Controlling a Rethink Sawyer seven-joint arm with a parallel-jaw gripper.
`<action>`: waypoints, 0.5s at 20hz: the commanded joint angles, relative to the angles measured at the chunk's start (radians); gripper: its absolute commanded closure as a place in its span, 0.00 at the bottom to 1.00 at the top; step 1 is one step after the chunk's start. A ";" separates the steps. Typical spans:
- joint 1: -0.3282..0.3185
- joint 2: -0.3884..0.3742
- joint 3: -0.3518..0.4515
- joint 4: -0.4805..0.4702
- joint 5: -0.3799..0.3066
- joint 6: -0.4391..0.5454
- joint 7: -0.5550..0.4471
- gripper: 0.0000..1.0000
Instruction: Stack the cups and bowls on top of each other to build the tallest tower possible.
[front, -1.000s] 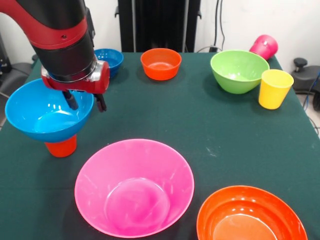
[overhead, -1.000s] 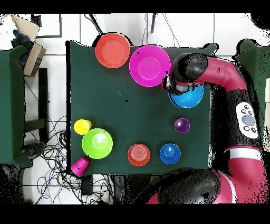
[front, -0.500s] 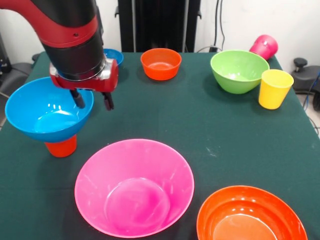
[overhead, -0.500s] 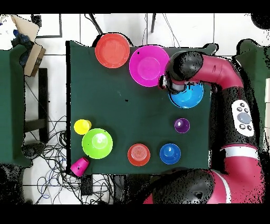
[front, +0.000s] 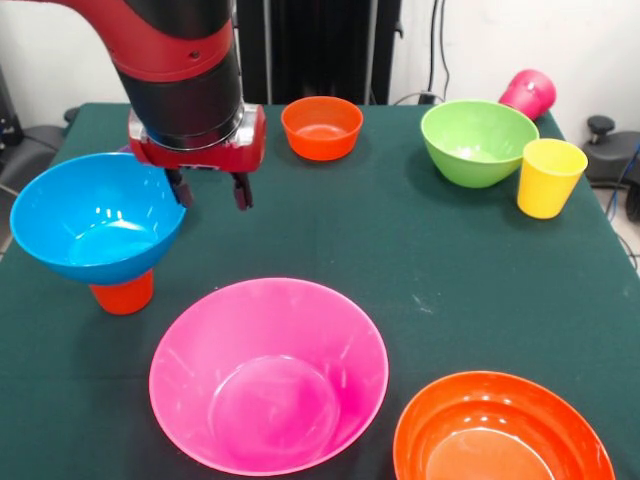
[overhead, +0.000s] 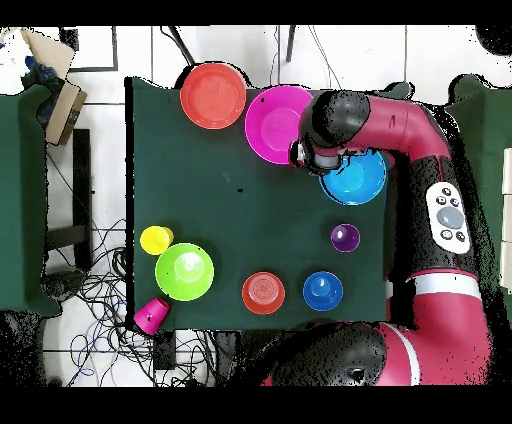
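Note:
The medium blue bowl sits upright on the orange cup at the left; it also shows in the overhead view. My gripper hangs open and empty just right of the bowl's rim, above the cloth, and shows in the overhead view. The very large pink bowl and large orange bowl stand near the front. The small orange bowl, lime green bowl and yellow cup stand farther back. The magenta cup lies on its side. The purple cup and small blue bowl show only overhead.
The table has a dark green cloth, with its edges close to the large orange bowl and the yellow cup. A cardboard box and cables lie on the floor beside the table.
My gripper has drawn out of the blue bowl and moved right in the front view, away from its rim. The blue bowl stays on the orange cup.

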 joint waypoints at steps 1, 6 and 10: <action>0.027 0.003 0.003 -0.009 -0.090 0.059 -0.197 0.00; 0.025 -0.010 -0.001 0.020 -0.086 0.042 -0.187 0.00; 0.034 -0.033 -0.011 0.047 -0.087 0.033 -0.165 0.00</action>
